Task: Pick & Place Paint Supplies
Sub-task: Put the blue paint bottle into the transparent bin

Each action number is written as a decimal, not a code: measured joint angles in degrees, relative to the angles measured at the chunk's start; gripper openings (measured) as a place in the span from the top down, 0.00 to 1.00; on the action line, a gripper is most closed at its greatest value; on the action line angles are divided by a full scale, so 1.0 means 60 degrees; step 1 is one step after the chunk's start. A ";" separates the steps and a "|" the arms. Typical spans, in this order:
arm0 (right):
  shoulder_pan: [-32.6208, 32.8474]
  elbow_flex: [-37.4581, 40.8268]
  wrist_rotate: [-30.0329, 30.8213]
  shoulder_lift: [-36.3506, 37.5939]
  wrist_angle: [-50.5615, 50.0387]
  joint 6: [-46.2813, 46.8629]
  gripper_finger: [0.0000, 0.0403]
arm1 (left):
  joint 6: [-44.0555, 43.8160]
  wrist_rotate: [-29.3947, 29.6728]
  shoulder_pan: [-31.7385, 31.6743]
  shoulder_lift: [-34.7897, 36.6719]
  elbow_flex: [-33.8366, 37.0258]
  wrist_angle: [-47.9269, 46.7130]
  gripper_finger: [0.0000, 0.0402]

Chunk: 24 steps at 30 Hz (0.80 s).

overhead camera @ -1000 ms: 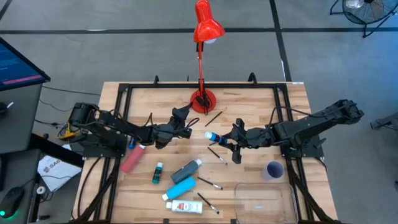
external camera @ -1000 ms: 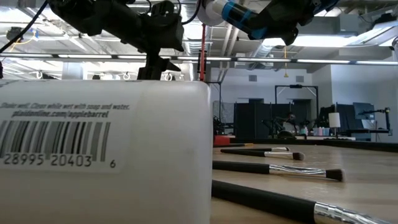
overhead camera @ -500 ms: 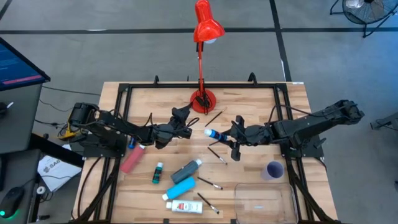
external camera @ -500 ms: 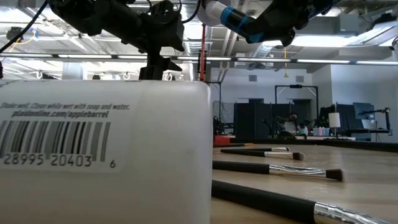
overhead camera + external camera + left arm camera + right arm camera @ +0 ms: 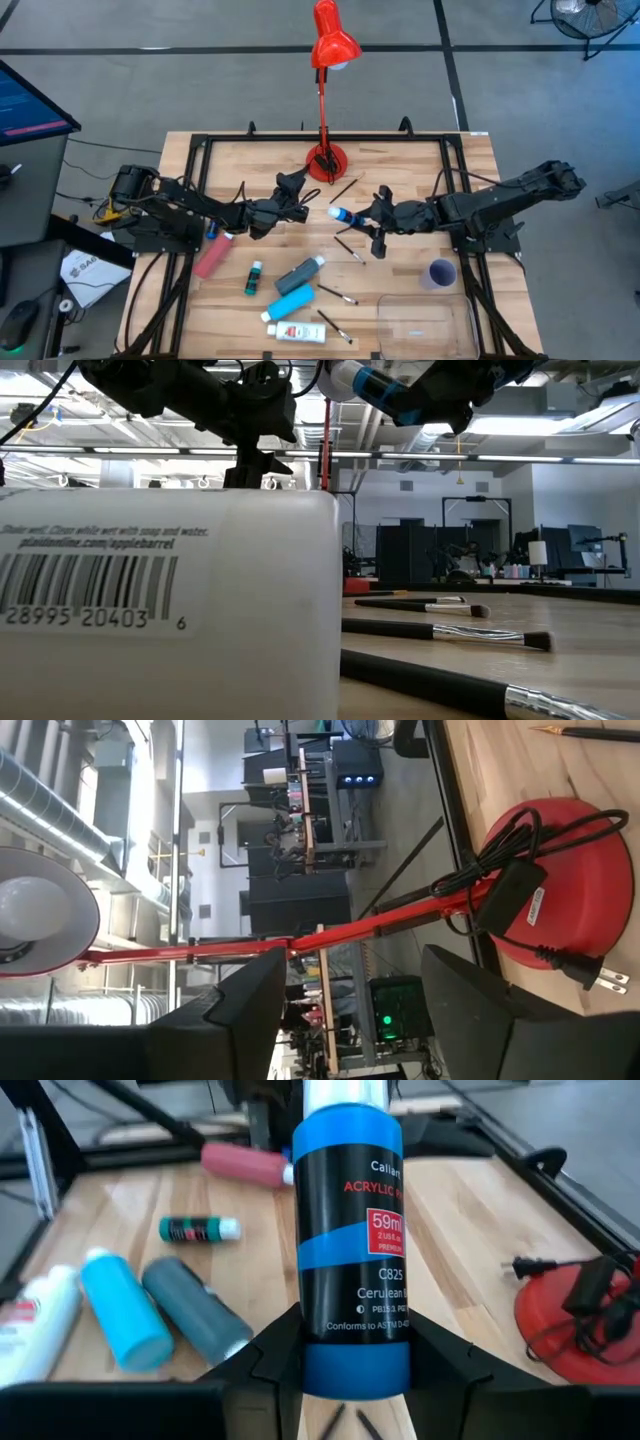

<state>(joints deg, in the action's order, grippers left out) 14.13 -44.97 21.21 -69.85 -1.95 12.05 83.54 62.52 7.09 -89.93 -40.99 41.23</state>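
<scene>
My right gripper (image 5: 366,219) is shut on a blue paint bottle (image 5: 342,215) with a white cap, held in the air over the table's middle; the right wrist view shows its label (image 5: 350,1230). My left gripper (image 5: 297,192) hangs open and empty beside the red lamp's base (image 5: 327,162), and its fingers (image 5: 240,1010) frame the lamp. On the wood lie a pink-red tube (image 5: 213,255), a small green bottle (image 5: 254,278), a grey-teal bottle (image 5: 302,272), a light blue bottle (image 5: 290,303) and a white tube (image 5: 295,331). Thin dark brushes (image 5: 349,250) lie among them. My right gripper pinches the blue bottle's bottom end (image 5: 352,1365) between its two fingers (image 5: 268,1365), one on each side. The fingers come from the table's right and run along the bottle. The bottle sticks out ahead of them, cap toward the table's left, lifted clear of the table.
A lilac cup (image 5: 441,273) and a clear plastic tray (image 5: 425,322) stand at the near right. The lamp's stem (image 5: 321,100) rises at the far middle. In the low view a white bottle with a barcode (image 5: 170,610) fills the foreground, with brushes (image 5: 450,630) lying behind it.
</scene>
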 joint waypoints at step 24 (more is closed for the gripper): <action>-0.0425 0.0364 0.0730 -0.1934 0.2545 -0.0328 0.69 | -0.1223 0.0273 0.0000 -0.0001 0.0044 -0.0025 0.49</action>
<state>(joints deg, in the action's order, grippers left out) 11.58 -42.78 25.59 -81.45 13.32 10.09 76.20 64.16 7.09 -89.94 -40.73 41.09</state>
